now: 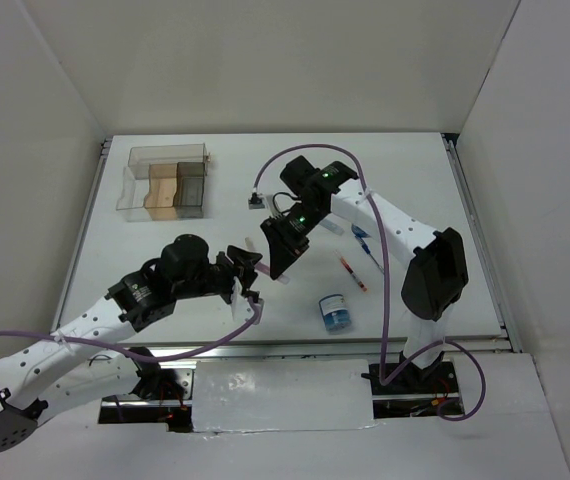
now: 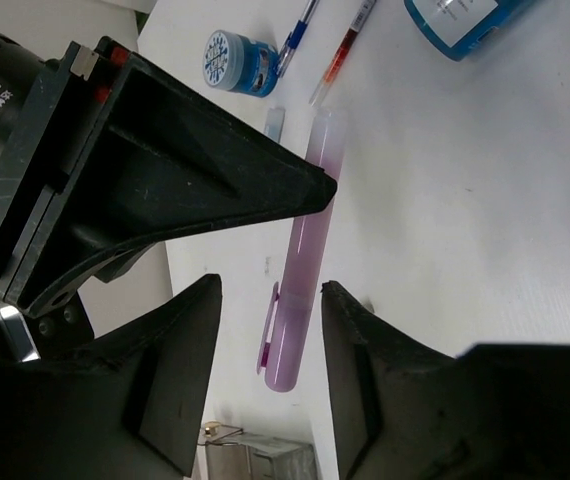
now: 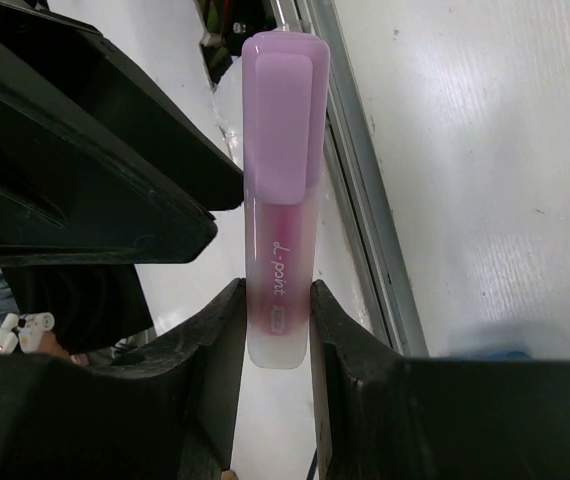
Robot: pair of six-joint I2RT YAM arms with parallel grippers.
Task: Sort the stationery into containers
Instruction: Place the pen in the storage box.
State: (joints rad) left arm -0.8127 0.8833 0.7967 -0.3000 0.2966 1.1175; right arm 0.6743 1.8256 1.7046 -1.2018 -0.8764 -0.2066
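The right gripper pinches a translucent purple highlighter by one end, both fingers pressed to its sides. The left gripper stands spread open astride the same highlighter, near the front middle of the white table. The compartmented organiser sits well apart at the far left. A round blue tub, red pen and blue pen lie to the right

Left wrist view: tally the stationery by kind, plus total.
Highlighter: 1
Pens: 2 (red pen, blue pen)
Blue tubs: 2 (small tub, big tub)
Pale bar: 1
Total: 6
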